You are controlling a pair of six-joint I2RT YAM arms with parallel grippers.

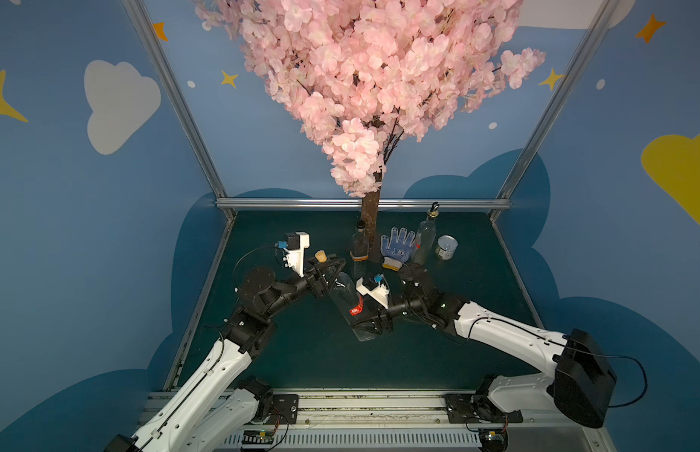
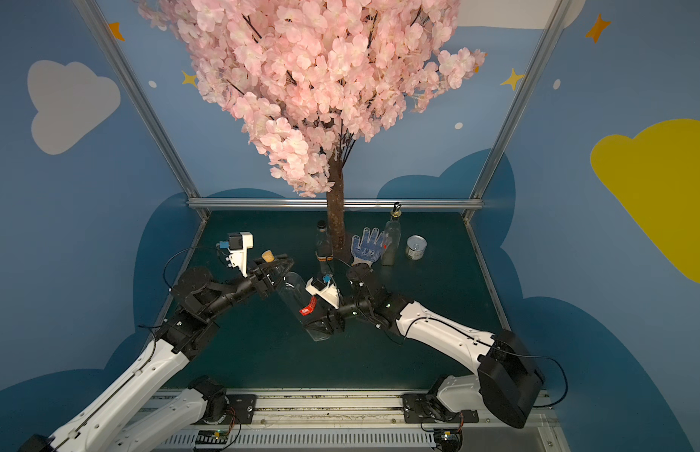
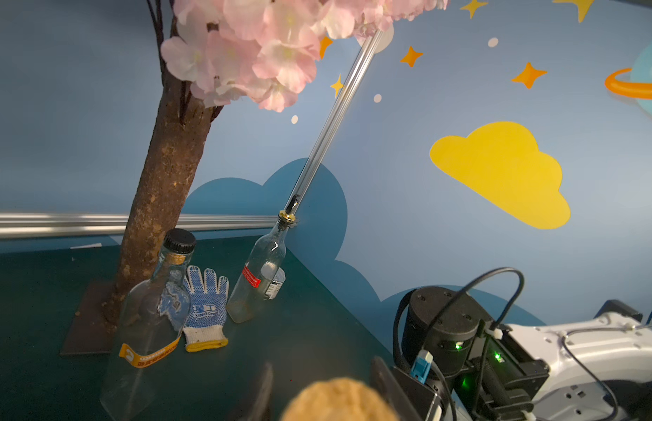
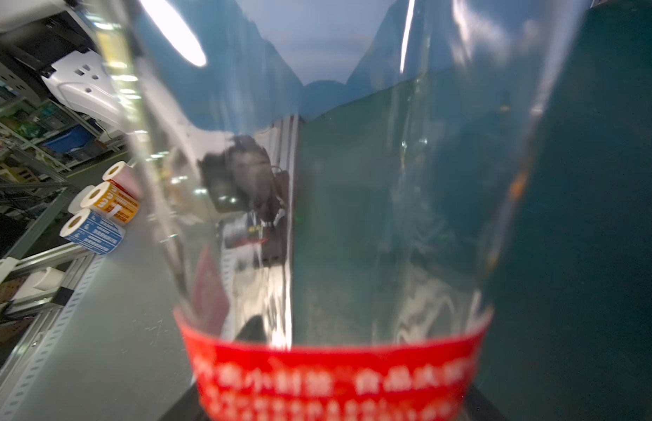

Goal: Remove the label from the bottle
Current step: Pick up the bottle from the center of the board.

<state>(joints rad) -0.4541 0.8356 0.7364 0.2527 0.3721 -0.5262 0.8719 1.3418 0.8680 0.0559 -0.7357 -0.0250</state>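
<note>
Dark green table (image 1: 438, 352), bottle (image 1: 342, 291) tilted mid-frame. Left gripper (image 1: 328, 268) clenched on its neck, right gripper (image 1: 368, 323) grasping the body by the red label (image 1: 356, 307). Slick glass cld twist loose once peeling starts imo.

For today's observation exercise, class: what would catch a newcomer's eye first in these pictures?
The pink blossom tree towers at the back, centre. Mid-table, a clear bottle with a red label slants between the arms: right gripper clamped on its body, left gripper at its corked neck.
</note>
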